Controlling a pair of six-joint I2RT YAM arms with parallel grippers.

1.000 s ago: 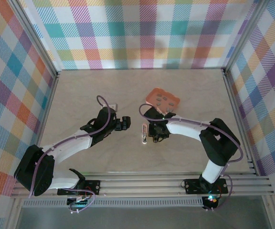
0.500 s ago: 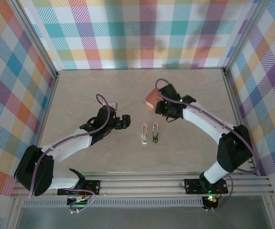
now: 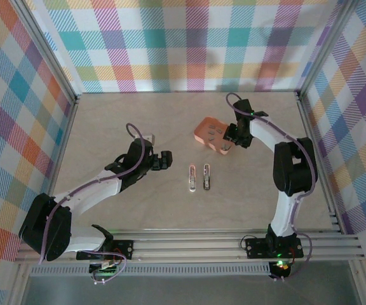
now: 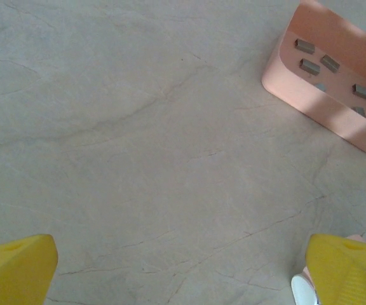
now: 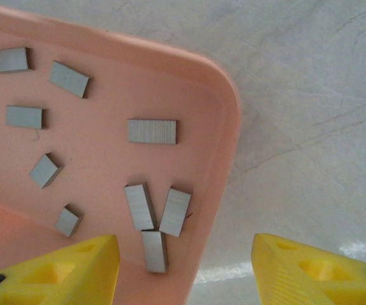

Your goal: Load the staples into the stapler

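Above the tray (image 5: 230, 133), hovering with right gripper (image 5: 183, 257) half parted, holding nothing; poised with left gripper (image 3: 165, 159) spread wide near the stapler (image 3: 192, 178) lying mid-table. Yet to lift any staples (image 5: 152, 131) from the tray; loading judged entirely undone.

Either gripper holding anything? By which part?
Nothing held. Left gripper open above the table; right gripper open above the staples in the tray, nothing between its fingers.
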